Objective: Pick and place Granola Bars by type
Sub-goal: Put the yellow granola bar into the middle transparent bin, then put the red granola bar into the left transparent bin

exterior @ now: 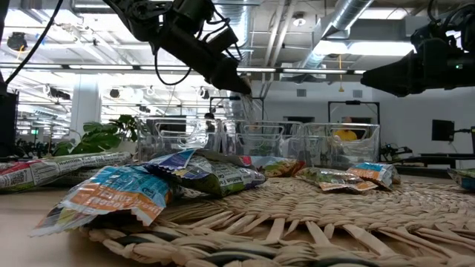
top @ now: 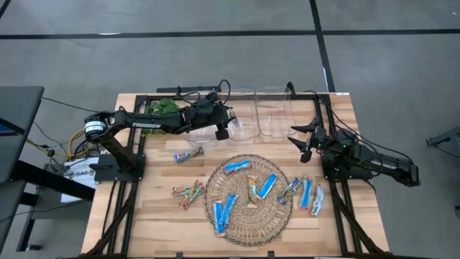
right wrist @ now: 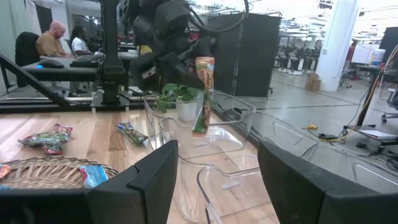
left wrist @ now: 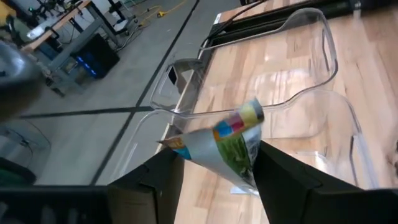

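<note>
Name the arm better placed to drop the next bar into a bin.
Left. Its tool is shut on a multicoloured bar, hanging above a clear bin. The right tool is open, empty, waiting beside the bins.

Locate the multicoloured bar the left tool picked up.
The multicoloured wrapped granola bar hangs from the left tool, above the middle clear plastic bin at the table's far side.
</note>
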Controlling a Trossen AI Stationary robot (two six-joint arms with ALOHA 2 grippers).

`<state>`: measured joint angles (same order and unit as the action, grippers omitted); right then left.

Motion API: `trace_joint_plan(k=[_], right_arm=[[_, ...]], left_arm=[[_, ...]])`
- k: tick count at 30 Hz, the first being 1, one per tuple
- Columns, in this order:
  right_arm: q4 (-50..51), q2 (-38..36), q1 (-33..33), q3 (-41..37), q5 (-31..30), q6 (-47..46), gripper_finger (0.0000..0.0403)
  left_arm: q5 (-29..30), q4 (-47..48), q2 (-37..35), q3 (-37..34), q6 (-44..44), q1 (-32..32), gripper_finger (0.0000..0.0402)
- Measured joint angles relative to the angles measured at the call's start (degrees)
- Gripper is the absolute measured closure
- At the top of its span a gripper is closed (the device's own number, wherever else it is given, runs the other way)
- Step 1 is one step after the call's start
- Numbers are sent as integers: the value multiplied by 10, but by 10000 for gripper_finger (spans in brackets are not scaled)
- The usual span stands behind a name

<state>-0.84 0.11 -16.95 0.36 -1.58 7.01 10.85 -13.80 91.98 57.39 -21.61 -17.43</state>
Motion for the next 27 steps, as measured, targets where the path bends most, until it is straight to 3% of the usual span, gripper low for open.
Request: trace_joint_plan(k=[6, 11, 27], right_arm=[[0, 0, 0, 0, 0, 0, 188], [0, 0, 0, 0, 0, 0, 188], [0, 0, 0, 0, 0, 0, 188]], left_arm=[[0, -12, 0, 0, 72, 0, 225], [-26, -12, 0, 0, 62, 0, 221], [-27, -11, 0, 0, 48, 0, 163]])
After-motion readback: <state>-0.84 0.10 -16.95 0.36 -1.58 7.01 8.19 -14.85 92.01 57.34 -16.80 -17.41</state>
